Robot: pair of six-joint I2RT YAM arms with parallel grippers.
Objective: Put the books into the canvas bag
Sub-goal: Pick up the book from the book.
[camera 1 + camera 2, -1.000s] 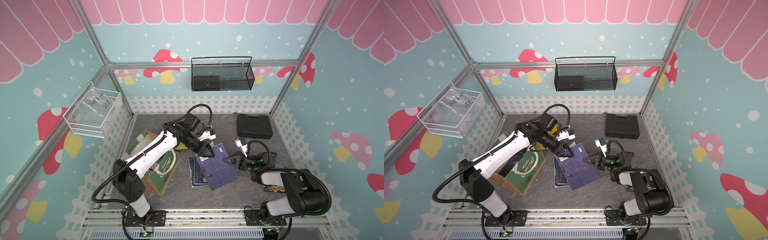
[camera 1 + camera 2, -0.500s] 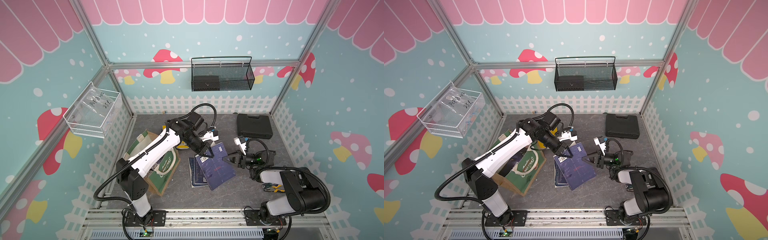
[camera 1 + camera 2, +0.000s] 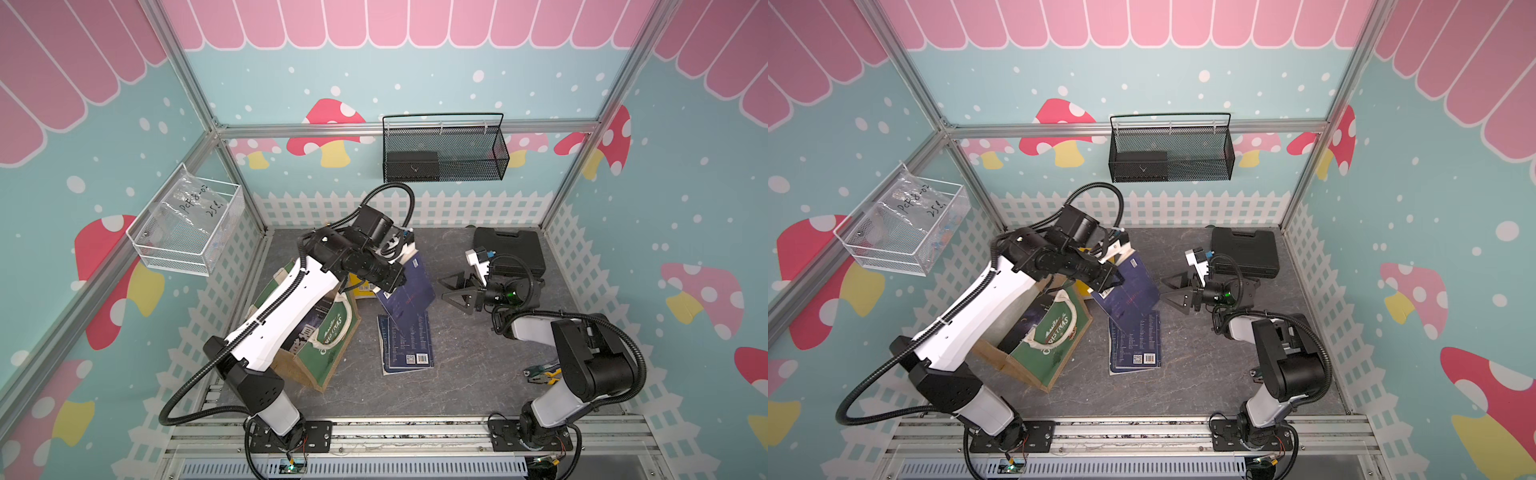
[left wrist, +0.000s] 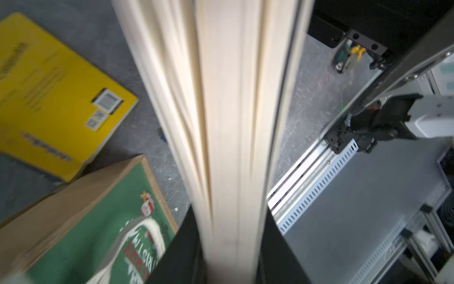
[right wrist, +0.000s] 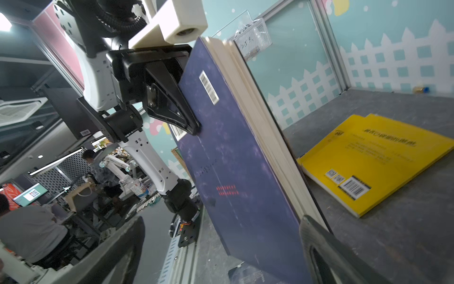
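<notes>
The left hand (image 3: 391, 281) is clamped on tilted navy books (image 3: 410, 291) beside the bag (image 3: 328, 347), the right hand (image 3: 448, 289) spread wide near them

left tool (image 3: 395, 277) clamps navy books (image 3: 410, 291) | right tool (image 3: 443, 289) jaws apart

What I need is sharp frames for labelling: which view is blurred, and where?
Left wrist: the held books are a smeared band, the yellow book and canvas bag soft. Right wrist: the navy cover is crisp. Both top views: sharp, evenly lit.
</notes>
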